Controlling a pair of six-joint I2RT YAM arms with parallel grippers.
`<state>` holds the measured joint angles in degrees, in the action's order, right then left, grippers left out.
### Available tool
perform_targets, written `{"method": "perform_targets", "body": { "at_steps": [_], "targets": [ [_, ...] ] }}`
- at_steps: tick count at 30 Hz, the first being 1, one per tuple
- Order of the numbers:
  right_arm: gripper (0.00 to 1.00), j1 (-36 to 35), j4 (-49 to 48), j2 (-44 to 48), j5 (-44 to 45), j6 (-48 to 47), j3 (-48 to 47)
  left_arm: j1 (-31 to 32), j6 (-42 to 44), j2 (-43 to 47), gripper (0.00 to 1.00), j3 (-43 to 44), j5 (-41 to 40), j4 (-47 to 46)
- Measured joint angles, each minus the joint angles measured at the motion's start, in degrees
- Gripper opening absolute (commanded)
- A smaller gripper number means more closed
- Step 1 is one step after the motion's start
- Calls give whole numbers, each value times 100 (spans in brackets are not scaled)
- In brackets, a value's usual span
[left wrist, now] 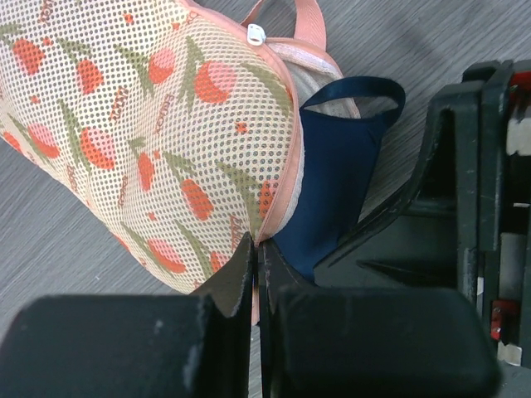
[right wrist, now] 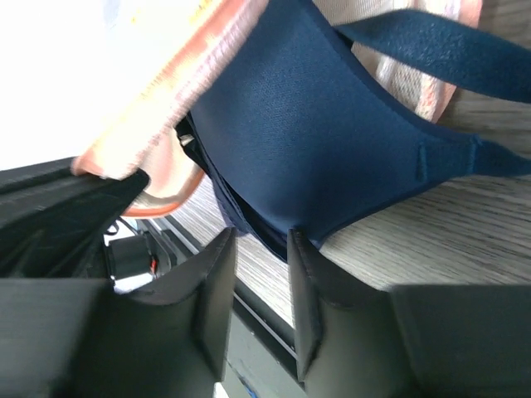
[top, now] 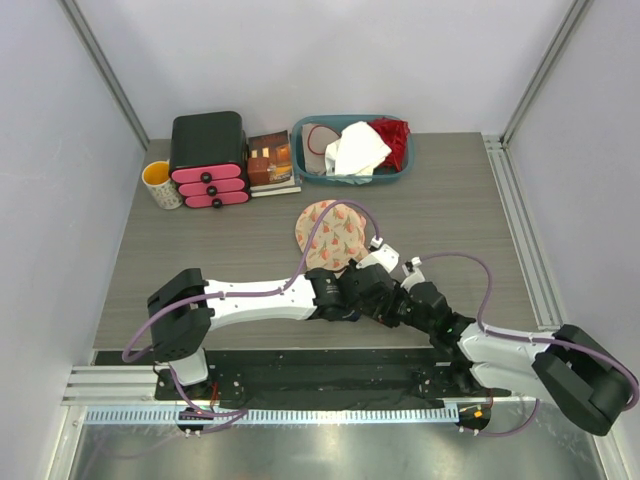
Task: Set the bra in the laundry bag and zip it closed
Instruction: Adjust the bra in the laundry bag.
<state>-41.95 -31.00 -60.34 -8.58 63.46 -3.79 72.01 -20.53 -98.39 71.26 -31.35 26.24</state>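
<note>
1. The bag point(left wrist: 149, 141) lies mid-table, right in front of both grippers. It's mesh with a floral print and pink zipper trim. The zipper pull point(left wrist: 255, 33) sits up at the far end next to a pink loop, and the side facing the arms gapes open.
2. The bra point(left wrist: 332, 182) is only partway in. One navy cup and a strap poke out of the open side, and the cup's lower edge hangs above the table point(top: 200, 250).
3. The left gripper point(left wrist: 255, 253) has its jaws pressed together, pinching the bag's pink trim right at the opening. You can see a strip of pink caught between the fingers.
4. The right gripper point(right wrist: 259, 249) is just beside the left one, and its jaws are spread with a clear gap between them. The bottom edge of the bra's cup hangs right at the mouth of that gap. I can't tell if either finger touches the fabric.
5. Along the back edge of the table are a cup point(top: 160, 185), a black drawer box point(top: 208, 160) with pink drawers and a book point(top: 270, 160). There's also a teal basket point(top: 350, 180) holding a white cloth point(top: 357, 150) and a red garment point(top: 395, 140). All of it is well apart from the bag.
</note>
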Motion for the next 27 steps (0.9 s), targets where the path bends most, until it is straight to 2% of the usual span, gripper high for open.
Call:
{"method": "perform_targets", "body": {
  "at_steps": [9, 17, 23, 26, 27],
  "targets": [
    [56, -76, 752, 553, 146, 37, -7, -13, -2, 0, 0, 0, 55, 31],
    [56, -144, 826, 520, 269, 37, 61, -17, -2, 0, 0, 0, 160, 31],
    [49, -221, 179, -103, 269, 98, 70, -20, -7, 0, 0, 0, 225, 33],
    [41, -275, -125, -385, 260, 138, 70, -20, -9, 0, 0, 0, 260, 33],
    [36, -297, -195, -442, 260, 146, 72, -20, -9, 0, 0, 0, 271, 33]
  ]
}}
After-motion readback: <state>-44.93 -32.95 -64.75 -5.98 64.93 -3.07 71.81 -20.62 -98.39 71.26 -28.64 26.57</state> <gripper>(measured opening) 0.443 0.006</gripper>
